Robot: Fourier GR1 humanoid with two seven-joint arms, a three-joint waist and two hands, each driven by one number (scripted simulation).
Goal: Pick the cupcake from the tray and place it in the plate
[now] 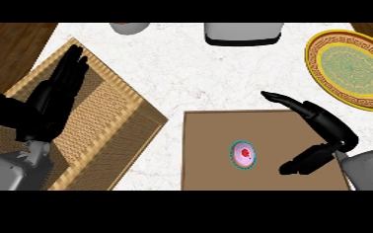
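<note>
The cupcake [244,154] is being left on the brown tray [211,128], untouched, while the right hand [320,128] is being held open just beside it, thumb and fingers spread. The left hand [55,96] is being rested open over a woven basket [120,123]. The cupcake could be tipped if it is closed on off-centre; the plate [342,69] is lying well apart across the desk [197,74].

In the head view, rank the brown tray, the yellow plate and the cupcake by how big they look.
Largest to smallest:
1. Brown tray, the flat board under the cupcake.
2. Yellow plate, cut by the right edge, so its full size is unsure, yet clearly smaller than the tray.
3. Cupcake, by far the smallest.
</note>
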